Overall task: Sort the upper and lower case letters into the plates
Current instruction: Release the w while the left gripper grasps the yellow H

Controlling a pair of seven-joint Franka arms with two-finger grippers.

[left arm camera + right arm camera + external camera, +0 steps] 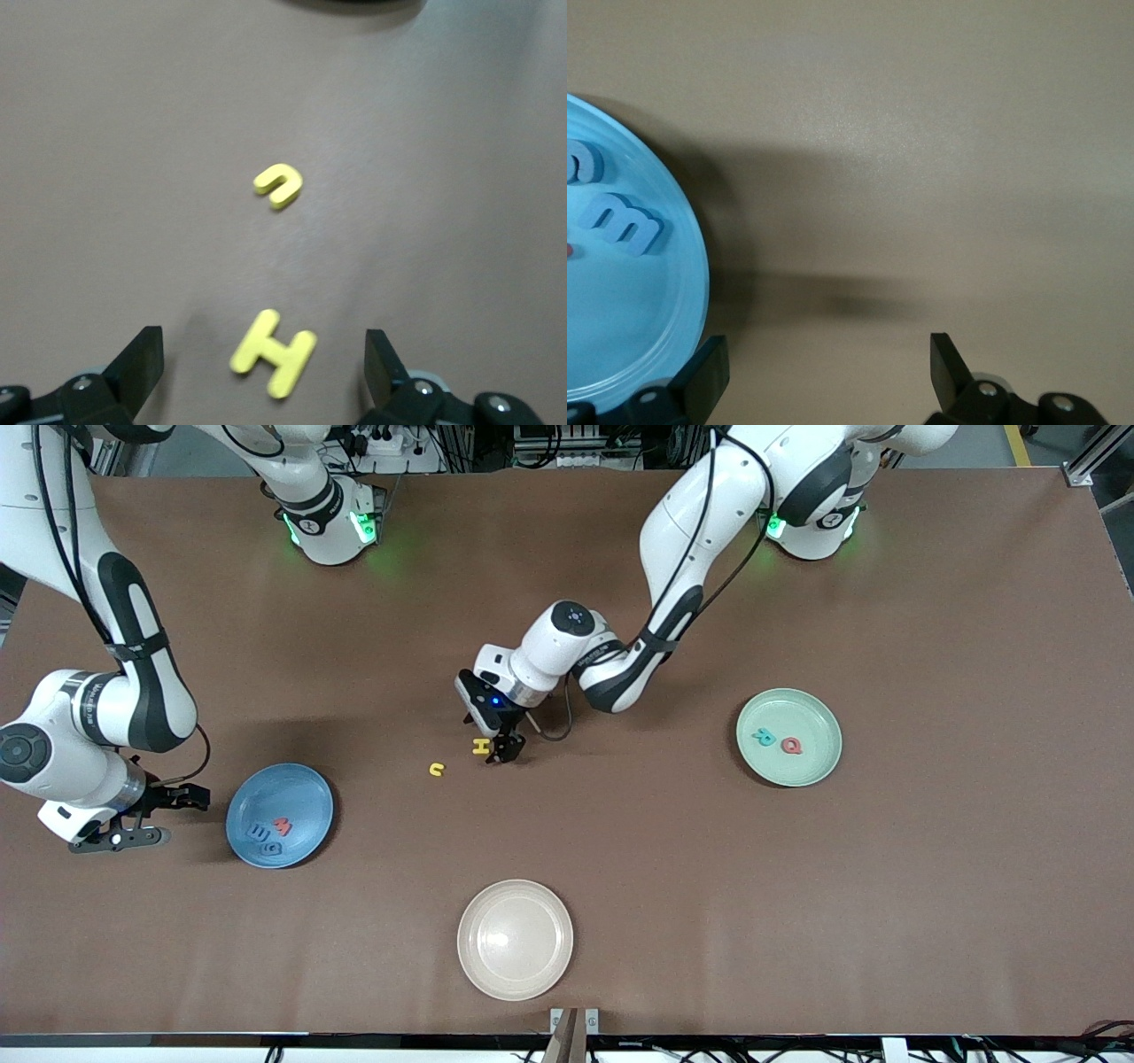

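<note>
Letters are partly sorted: three in blue plate (280,815), two in green plate (788,737). Yellow H (481,747) and u (436,769) remain on tabletop (930,921). Left gripper (501,749) is poised open over H; right gripper (159,815) waits open beside blue plate.

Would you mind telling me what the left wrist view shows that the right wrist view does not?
Only the left wrist view shows the yellow H lying between the open left gripper fingers, with the small yellow u apart from it on the table. Only the right wrist view shows the blue plate holding a blue m, beside the open right gripper. Both share the bare brown table.
</note>
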